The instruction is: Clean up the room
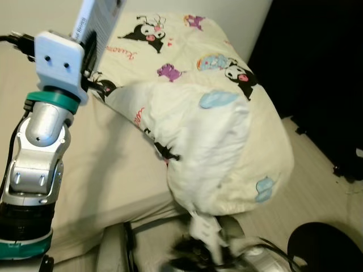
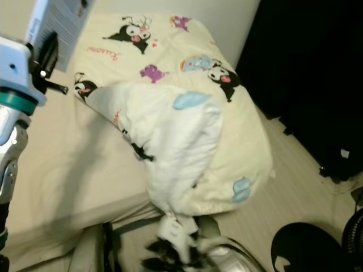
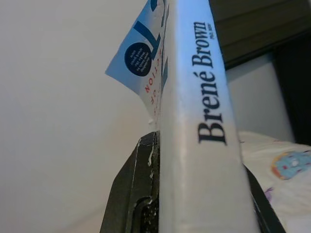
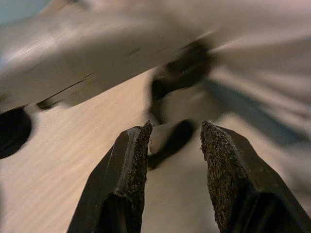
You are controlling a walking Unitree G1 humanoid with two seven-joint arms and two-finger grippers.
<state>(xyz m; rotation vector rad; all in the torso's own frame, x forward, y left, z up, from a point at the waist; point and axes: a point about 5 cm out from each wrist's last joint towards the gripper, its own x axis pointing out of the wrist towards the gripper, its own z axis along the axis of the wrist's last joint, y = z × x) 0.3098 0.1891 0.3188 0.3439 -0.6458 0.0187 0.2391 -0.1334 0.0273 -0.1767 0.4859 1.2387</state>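
Up at the left, the left gripper (image 1: 88, 48) is raised above the bed (image 1: 85, 170) and clamped on a book (image 3: 194, 121). Its spine is white and glossy, with "Brené Brown" printed along it in black; the cover beside the spine is blue with a dark round badge and some red lettering, and its corner curls away from the pages. From the head camera the book shows a pale back cover with small dark print, tilted and running out of the top of the picture. In the left wrist view the spine stands between the two black fingers (image 3: 133, 194), one pressed against each side, so the book sits upright in the grip, clear of the mattress.

Below it lies a cream duvet (image 1: 215, 130) printed with cartoon characters, bunched into a heap at the bed's right corner and hanging over the edge toward the pale wood floor (image 1: 306, 187).

The right gripper (image 4: 174, 145) hangs low over the floor, its fingers apart with nothing between them; what lies under it is blurred.
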